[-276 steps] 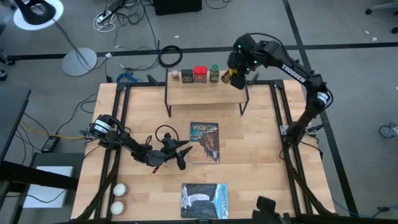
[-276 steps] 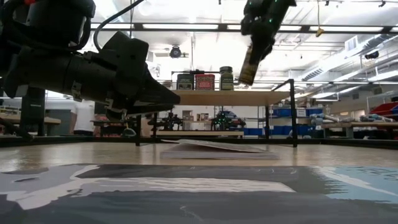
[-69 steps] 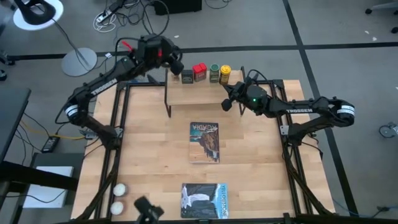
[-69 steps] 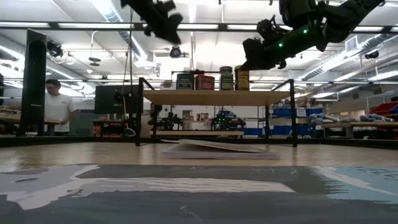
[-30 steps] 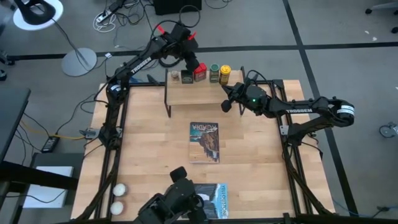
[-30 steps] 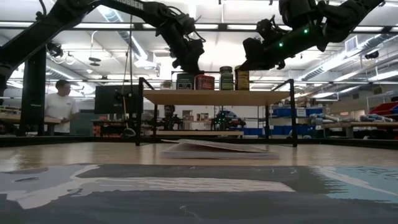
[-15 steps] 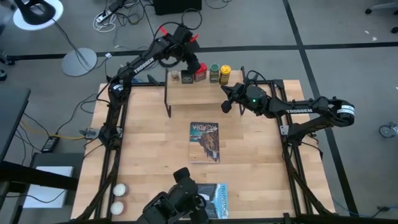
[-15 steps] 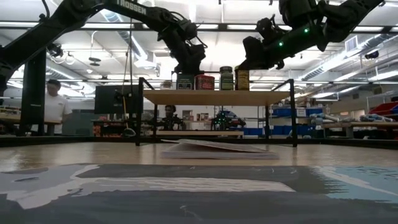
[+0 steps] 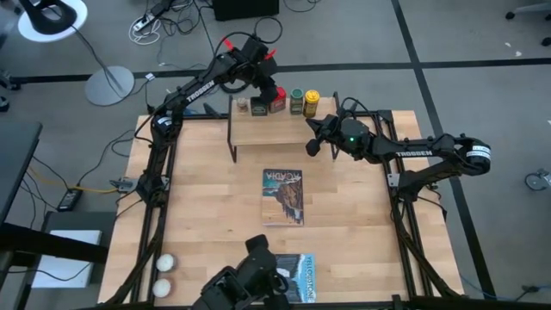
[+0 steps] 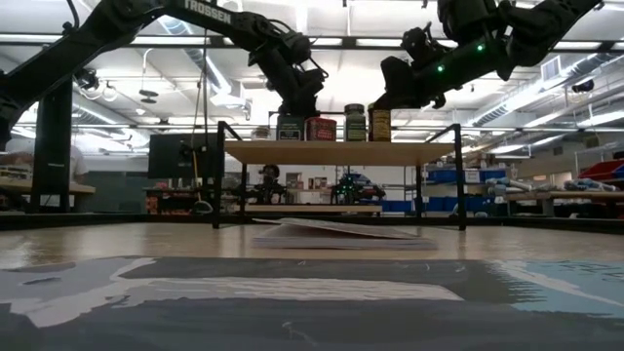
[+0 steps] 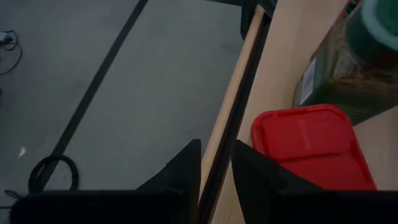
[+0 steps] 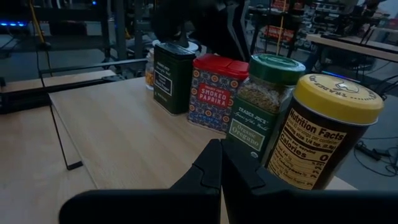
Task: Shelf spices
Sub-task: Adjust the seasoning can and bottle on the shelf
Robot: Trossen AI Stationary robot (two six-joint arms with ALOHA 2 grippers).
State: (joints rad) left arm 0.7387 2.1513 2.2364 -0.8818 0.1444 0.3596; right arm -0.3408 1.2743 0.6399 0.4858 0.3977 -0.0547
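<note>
High view: left claw (image 9: 265, 92), slightly apart, has risen nearer the red tin (image 9: 277, 101).

On the shelf (image 9: 284, 129) at the table's far edge, five spices (image 12: 249, 112) stand in a row along its back. Nearer the middle of the table (image 9: 344, 232) lies a booklet (image 9: 283, 195), with another (image 9: 297, 277) at the near edge and two balls (image 9: 163, 274) at the near left corner.
</note>
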